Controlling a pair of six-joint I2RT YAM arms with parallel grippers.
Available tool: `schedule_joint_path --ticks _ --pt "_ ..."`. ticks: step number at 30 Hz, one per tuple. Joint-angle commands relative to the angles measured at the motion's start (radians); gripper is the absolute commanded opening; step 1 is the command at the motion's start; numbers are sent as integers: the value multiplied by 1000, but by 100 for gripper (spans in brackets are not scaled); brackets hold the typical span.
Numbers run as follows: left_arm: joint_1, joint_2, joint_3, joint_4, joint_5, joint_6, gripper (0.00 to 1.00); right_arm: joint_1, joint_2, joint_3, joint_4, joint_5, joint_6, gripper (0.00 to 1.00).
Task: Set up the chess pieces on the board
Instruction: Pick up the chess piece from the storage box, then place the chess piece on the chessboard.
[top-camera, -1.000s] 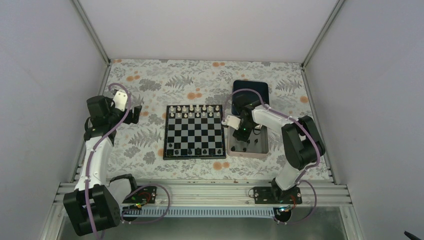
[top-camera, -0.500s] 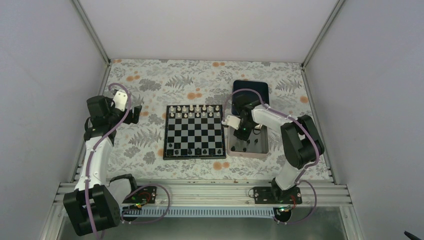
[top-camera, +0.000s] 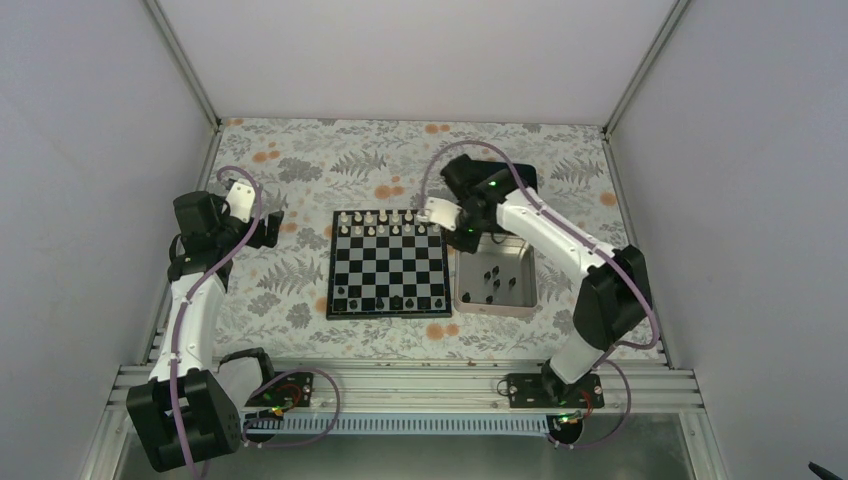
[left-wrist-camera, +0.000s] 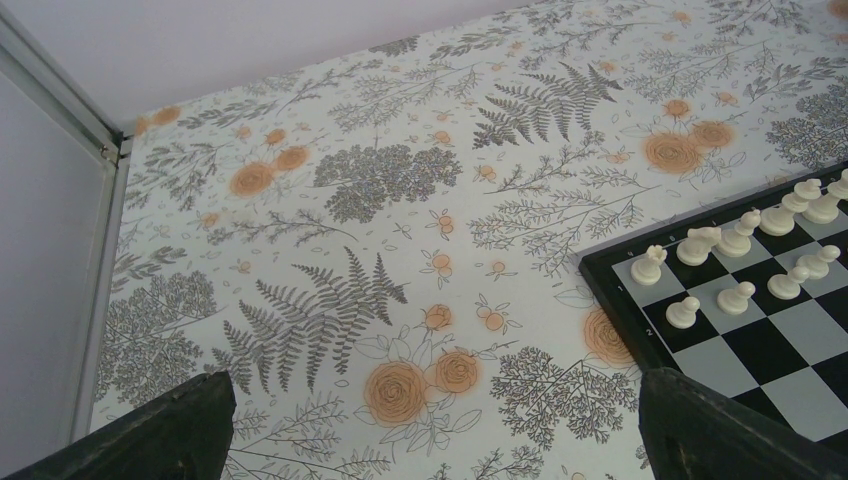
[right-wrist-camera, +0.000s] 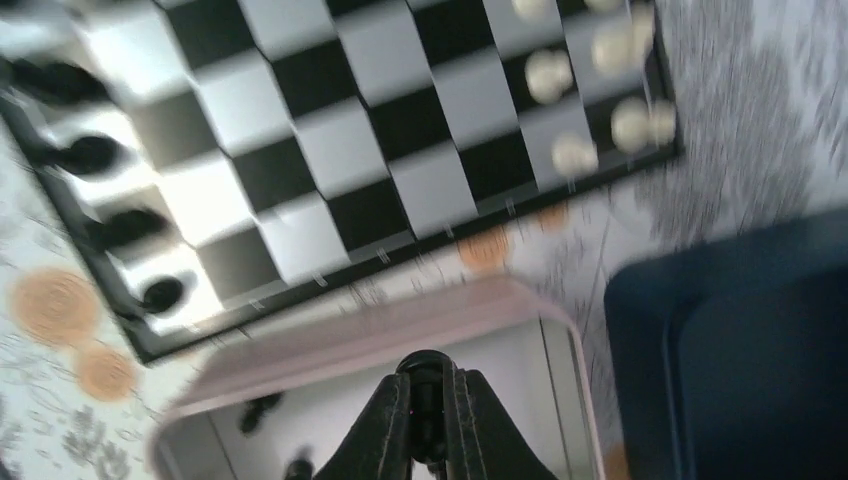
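**Colleague:** What is the right tool doing?

**Me:** I see the right gripper (right-wrist-camera: 427, 385) with its fingers drawn almost together, pinching a small black piece (right-wrist-camera: 427, 366) between the tips. My wrist view is blurred, so I can't tell which figure it is. The gripper hangs above the far rim of the silver tray (top-camera: 497, 311), near the far right corner of the board (top-camera: 388, 263).

**Colleague:** And the left?

**Me:** The left gripper (left-wrist-camera: 435, 380) is spread wide with nothing between its fingers. It hovers over the flowered table (left-wrist-camera: 400, 200), off the board's left side.

**Colleague:** What differs from a second ago?

**Me:** A second ago my right gripper was down inside the silver tray. Now it is raised and farther from me, over the tray's far edge. The left arm is where it was.

**Colleague:** What about the containers?

**Me:** The silver tray sits just beside the board's right edge and holds about six black chess pieces (top-camera: 490, 283) loose on its floor. The blue tray (right-wrist-camera: 740, 340) lies just beyond it. From above the arm covers most of it, and I can't tell what is inside. On the board, white pieces (top-camera: 385, 222) fill the two far rows, and several more black ones stand along the near row.
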Motion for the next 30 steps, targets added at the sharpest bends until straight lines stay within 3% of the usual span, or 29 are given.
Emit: schedule_joint_path --ticks 1,12,30 --pt "6 -4 3 12 26 -2 100 151 53 154 -121 -16 13 5" --pt "7 -10 3 10 19 -2 100 391 384 461 -156 -51 -30 5" --pt "7 -15 0 21 21 -4 100 459 638 627 -180 -99 -61 5"
